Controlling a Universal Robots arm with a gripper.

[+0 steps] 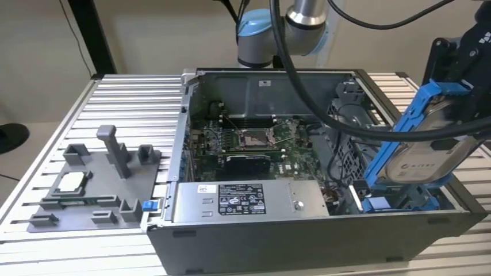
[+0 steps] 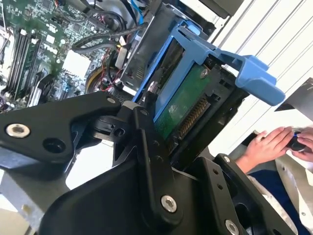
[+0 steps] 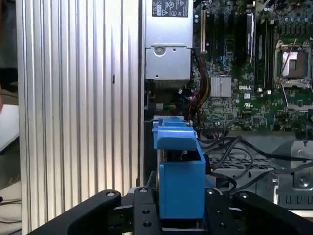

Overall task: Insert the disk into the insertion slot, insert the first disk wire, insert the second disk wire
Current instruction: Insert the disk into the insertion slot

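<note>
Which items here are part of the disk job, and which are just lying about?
Job:
disk, held tilted in the jaws
insertion slot beneath it

Lying about:
power-supply box
motherboard
grey fixture tray
person's hand

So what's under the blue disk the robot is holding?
The insertion slot, with its blue rails, sits just below the tilted disk. The disk's lower end covers the slot's inside, so that part is hidden.

One disk point(image 1: 426, 158), one gripper point(image 3: 181, 213), one open computer case point(image 1: 307, 244), one grey power-supply box point(image 1: 245, 202), one grey fixture plate point(image 1: 107, 187).
</note>
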